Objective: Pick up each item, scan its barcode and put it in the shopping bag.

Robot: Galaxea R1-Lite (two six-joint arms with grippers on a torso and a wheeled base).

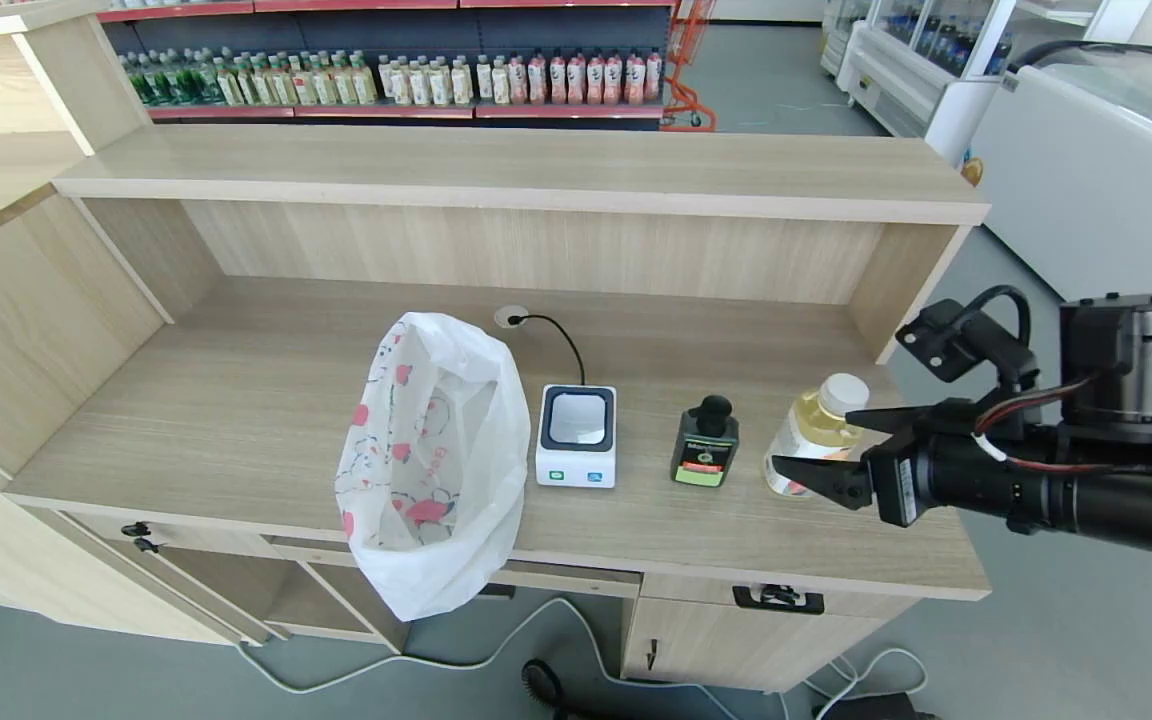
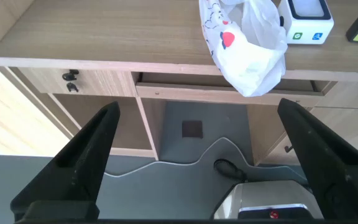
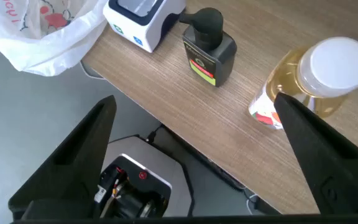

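At counter's point(image 1: 266, 400) right end, right claw point(image 1: 810, 438) wide open, empty, beside yellow bottle point(image 1: 808, 415); left claw point(image 2: 197, 155) wide.

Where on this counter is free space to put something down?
Widest bare patch: counter left of the shopping bag. Another runs behind the scanner, black bottle and yellow bottle. Crowded: front strip from bag to yellow bottle.

So on the surface point(image 1: 236, 420), going left to right: shopping bag point(image 1: 431, 460) drooping over the front edge, scanner point(image 1: 577, 435) just beside it, then the pump bottle point(image 1: 705, 442), then the capped bottle point(image 1: 816, 430) far right. The scanner's cable point(image 1: 566, 350) runs back to a grommet point(image 1: 511, 317) behind it.
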